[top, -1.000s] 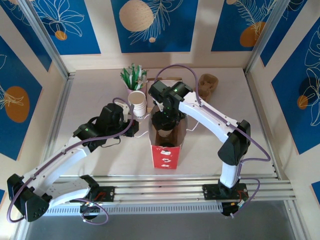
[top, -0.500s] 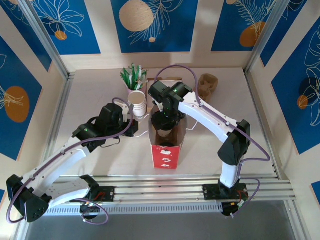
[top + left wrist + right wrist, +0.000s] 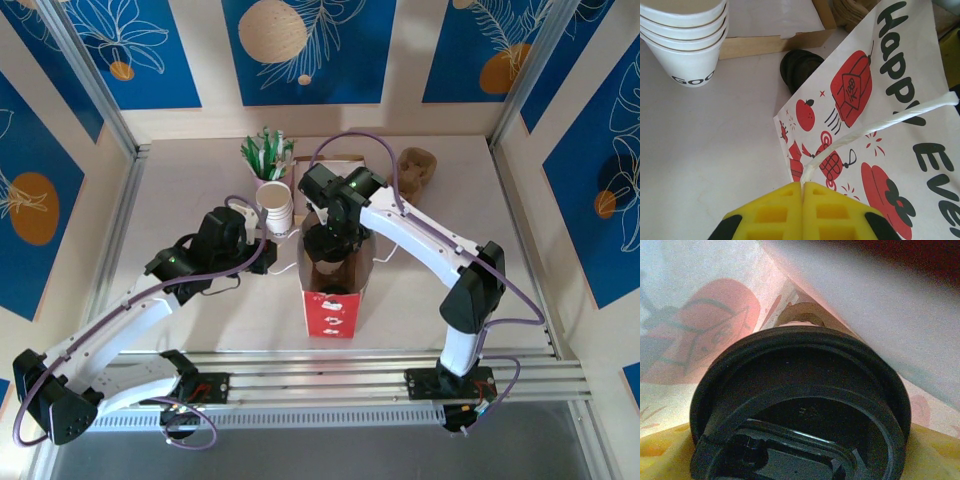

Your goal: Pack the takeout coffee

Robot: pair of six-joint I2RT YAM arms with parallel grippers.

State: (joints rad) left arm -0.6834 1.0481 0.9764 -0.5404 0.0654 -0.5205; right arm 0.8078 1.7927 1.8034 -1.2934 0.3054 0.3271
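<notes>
The red-and-white paper bag stands open at the table's middle, its printed side close in the left wrist view. My left gripper is shut on the bag's white twisted handle, at the bag's left side. My right gripper reaches down into the bag's mouth. Its yellow fingers sit against both sides of the takeout coffee, whose black lid lies right under the right wrist camera. Under the lid, inside the bag, shows the cup's brown body.
A stack of lidless white cups stands just behind and left of the bag, with a cup of green sticks behind it. Black lids lie by a flat cardboard piece. A brown moulded carrier sits back right.
</notes>
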